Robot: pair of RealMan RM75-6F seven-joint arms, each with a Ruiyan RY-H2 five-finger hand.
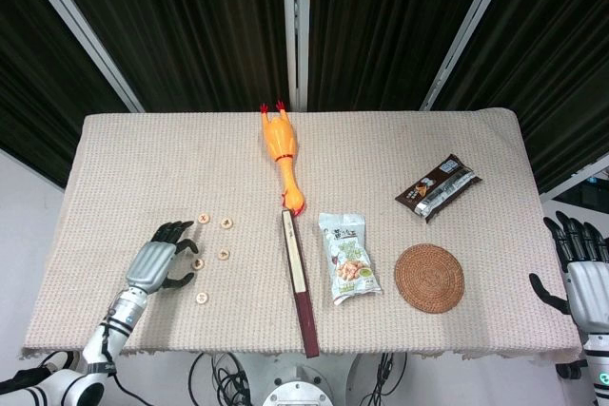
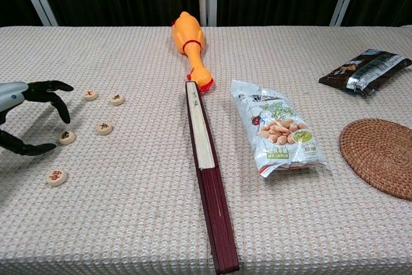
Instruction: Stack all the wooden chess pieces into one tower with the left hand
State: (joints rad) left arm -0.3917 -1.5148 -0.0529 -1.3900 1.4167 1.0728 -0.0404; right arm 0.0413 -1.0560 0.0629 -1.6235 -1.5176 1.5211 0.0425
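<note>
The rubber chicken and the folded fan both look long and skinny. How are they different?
The chicken is bright orange with red feet and beak; the fan is dark red with a pale strip along it. The chicken bulges at its body and narrows at the neck; the fan is straight and flat. The chicken lies farther back on the table, the fan nearer the front edge. Both lie flat, almost end to end, beak by the fan's top.
</note>
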